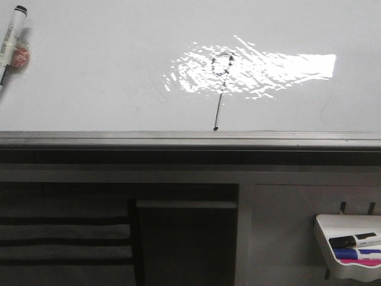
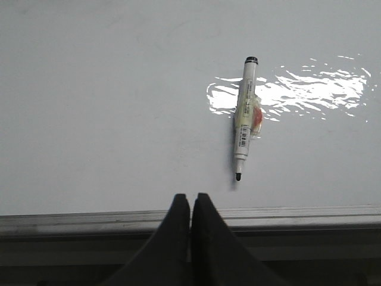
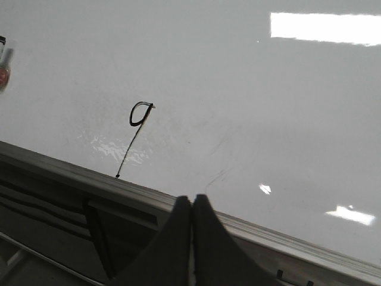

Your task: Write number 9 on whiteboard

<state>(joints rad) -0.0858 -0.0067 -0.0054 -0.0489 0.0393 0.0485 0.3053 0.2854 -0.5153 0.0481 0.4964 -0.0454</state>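
The whiteboard (image 1: 107, 71) fills the upper front view, with a grey metal rim (image 1: 178, 138) along its near edge. The number 9 (image 1: 221, 83) is drawn on it, a small loop with a long slanted tail ending near the rim; it also shows in the right wrist view (image 3: 136, 128). A white marker (image 1: 11, 42) with its black tip bare lies on the board at far left, also in the left wrist view (image 2: 245, 116). My left gripper (image 2: 190, 199) is shut and empty, short of the marker. My right gripper (image 3: 191, 201) is shut and empty, held back from the board.
A small white tray (image 1: 348, 247) with several markers hangs below the board at the lower right. Dark shelving (image 1: 65, 232) sits under the rim at the left. Bright light glare (image 1: 268, 68) lies across the board around the 9.
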